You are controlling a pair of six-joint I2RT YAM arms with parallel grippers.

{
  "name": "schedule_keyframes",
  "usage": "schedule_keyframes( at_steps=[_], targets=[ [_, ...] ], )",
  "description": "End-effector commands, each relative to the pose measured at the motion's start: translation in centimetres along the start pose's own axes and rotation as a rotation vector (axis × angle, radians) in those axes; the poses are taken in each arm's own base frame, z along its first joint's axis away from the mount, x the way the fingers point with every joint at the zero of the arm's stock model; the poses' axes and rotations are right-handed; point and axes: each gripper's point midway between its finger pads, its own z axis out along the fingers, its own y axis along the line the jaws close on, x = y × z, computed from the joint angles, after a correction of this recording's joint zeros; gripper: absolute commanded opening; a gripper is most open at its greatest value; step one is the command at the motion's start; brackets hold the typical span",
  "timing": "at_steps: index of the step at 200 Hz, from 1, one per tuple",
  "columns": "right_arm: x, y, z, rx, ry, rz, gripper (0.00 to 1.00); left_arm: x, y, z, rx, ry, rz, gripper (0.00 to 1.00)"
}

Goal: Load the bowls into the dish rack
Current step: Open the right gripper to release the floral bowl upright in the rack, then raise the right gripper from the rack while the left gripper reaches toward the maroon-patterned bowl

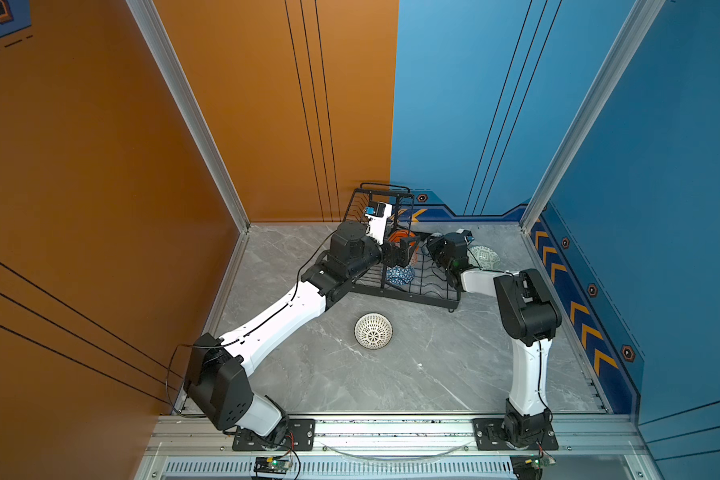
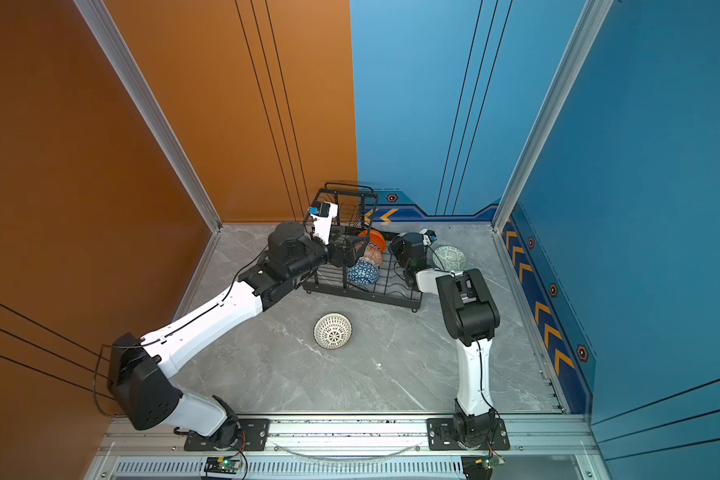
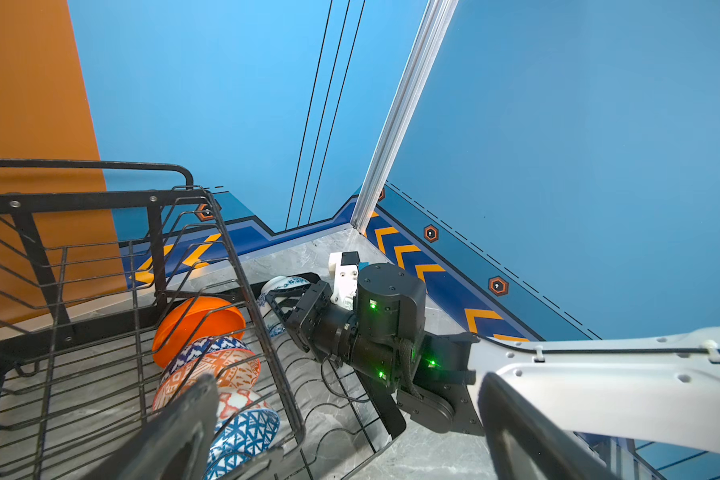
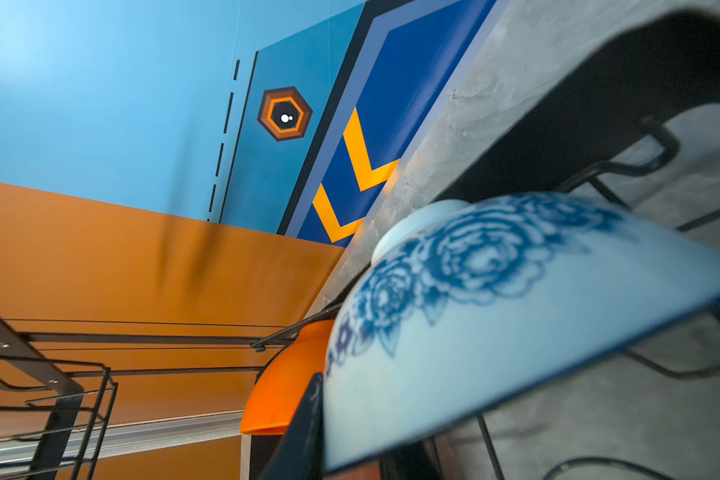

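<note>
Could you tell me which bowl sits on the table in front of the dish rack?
The white bowl with dark dots, upright; the pale green bowl sits off the dish rack's right end.

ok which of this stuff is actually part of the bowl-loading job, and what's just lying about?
Job: dish rack, orange bowl, orange-white bowl, blue triangle bowl, floral bowl, pale green bowl, white dotted bowl; the last two sit on the table.
Not job, rig fixtures only: circuit boards, front rail, wall panels.

White link shells [image 1: 275, 320] join black joint housings [image 1: 528, 307] (green lights [image 3: 373, 305] glowing), with black cables [image 3: 408, 365] trailing alongside.
</note>
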Motion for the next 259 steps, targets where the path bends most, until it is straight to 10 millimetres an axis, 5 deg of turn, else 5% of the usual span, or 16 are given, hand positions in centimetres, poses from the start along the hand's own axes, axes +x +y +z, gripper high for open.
schedule_keyframes(
  at_steps=[1, 69, 74, 130, 169, 199, 259],
  targets=[
    [-0.2, 0.0, -0.4, 0.054, 0.001, -0.006, 0.27, -0.8, -0.6, -0.6, 0.023, -0.025, 0.009, 0.98],
    [-0.7, 0.7, -0.3, 0.049, 0.003, -0.010, 0.41, -0.8, -0.6, -0.6, 0.022, -0.024, 0.008, 0.98],
    [-1.3, 2.2, -0.9, 0.021, -0.008, -0.009, 0.43, -0.8, -0.5, -0.6, 0.022, -0.024, 0.008, 0.98],
    [-1.9, 3.4, -1.5, 0.006, -0.010, -0.022, 0.52, -0.9, -0.7, -0.7, 0.024, -0.028, 0.009, 0.98],
    [-2.4, 4.4, -2.4, -0.005, -0.013, -0.029, 0.75, -1.4, -0.6, -1.1, 0.015, -0.039, -0.003, 0.98],
    [-2.7, 5.4, -3.7, -0.013, -0.013, -0.046, 1.00, -2.0, 0.5, -2.2, -0.021, -0.064, -0.062, 0.98],
    [-2.8, 6.3, -7.0, -0.010, 0.003, -0.075, 1.00, -1.4, 4.2, -7.0, -0.148, -0.086, -0.199, 0.98]
  ],
)
